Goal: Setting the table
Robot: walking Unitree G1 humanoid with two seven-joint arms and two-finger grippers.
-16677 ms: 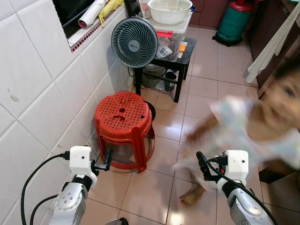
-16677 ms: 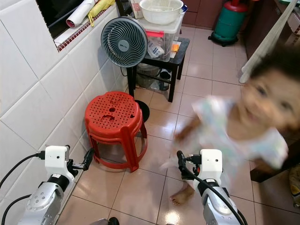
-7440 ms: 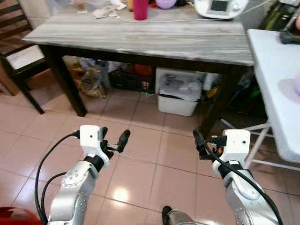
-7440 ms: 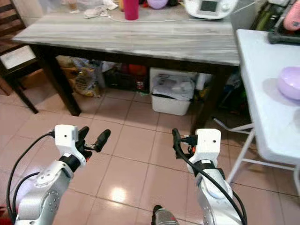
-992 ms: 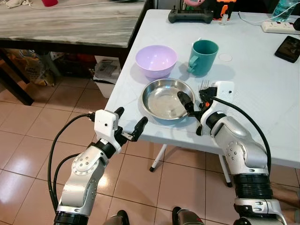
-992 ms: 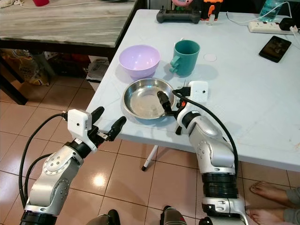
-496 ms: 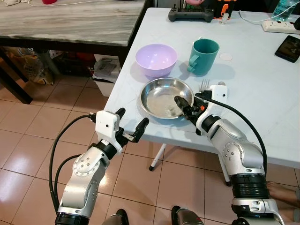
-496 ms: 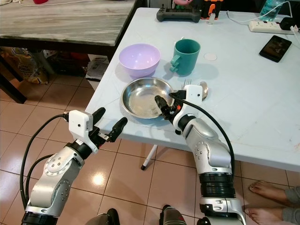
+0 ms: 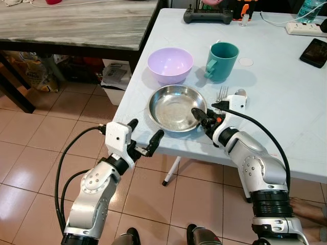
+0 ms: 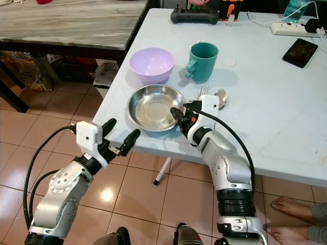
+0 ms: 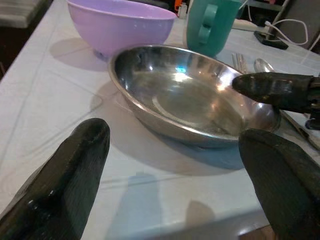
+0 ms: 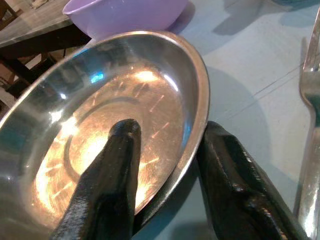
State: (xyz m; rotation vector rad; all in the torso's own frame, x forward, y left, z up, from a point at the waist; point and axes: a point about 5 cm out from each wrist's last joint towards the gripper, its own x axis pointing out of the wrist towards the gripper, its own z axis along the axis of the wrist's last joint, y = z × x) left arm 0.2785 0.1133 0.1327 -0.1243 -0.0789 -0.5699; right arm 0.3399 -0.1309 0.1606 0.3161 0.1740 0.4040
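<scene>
Right gripper point(image 12: 167, 150) clamped on the rim of the steel plate point(image 9: 176, 104), near the white table point(image 9: 286, 117) edge, beside fork point(image 9: 222, 93) and spoon point(image 10: 220, 96), before purple bowl point(image 9: 170, 64) and teal mug point(image 9: 222, 61). Left gripper point(image 9: 143, 139) spread wide, over the table edge.

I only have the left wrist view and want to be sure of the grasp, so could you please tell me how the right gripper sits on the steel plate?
Observer: The right gripper straddles the rim of the steel plate, one finger inside the dish and the other outside under the rim, pinching it.
Operator: Thank you. Where is my left gripper relative to the table?
Observer: The left gripper hangs open just over the near edge of the table, facing the plate and touching nothing.
Operator: Is anything further right on the table?
Observer: A black phone lies near the far right edge.
</scene>
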